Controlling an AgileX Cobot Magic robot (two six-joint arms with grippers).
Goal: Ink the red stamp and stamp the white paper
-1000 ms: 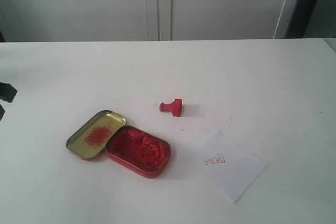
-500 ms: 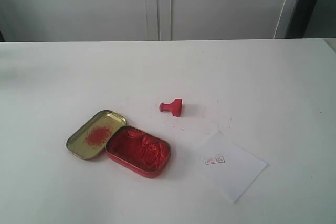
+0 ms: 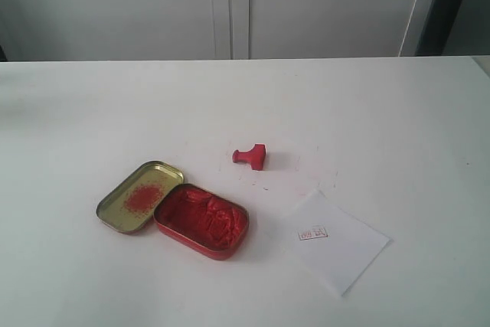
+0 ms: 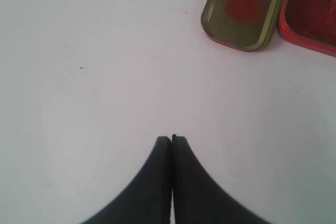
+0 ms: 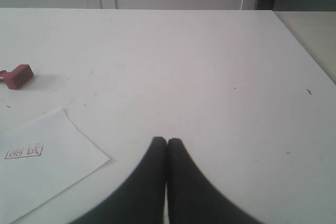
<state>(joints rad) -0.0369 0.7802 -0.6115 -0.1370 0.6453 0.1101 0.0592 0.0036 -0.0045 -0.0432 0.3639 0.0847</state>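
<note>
**Left hand (image 4: 171, 139) and right hand (image 5: 167, 141) both clenched, holding nothing**

On my left wrist feed the two dark fingers are pressed together tip to tip with nothing between them, hanging over bare white bench (image 3: 367, 112). The gold tin lid (image 3: 140, 196) and one edge of the red ink tin (image 3: 202, 220) sit near that hand, off beyond the fingertips. My right wrist feed shows the same: the fingers meet along their whole length and grip nothing.

The red stamp (image 3: 251, 156) lies tipped on its side on the bench, touched by neither hand. In the exterior view its knobbed handle points left and its square base sits to the right. It rests farther back than the ink tin and the white paper (image 3: 337, 239), apart from both, with faint red specks on the bench around it.

The paper lies flat to the right of the ink tin, turned cornerwise, and carries a small red rectangular imprint (image 3: 312, 233) toward its left side. The ink tin is open, full of rumpled red paste. The lid lies face up against the tin's left side, a red smear in its middle.
</note>
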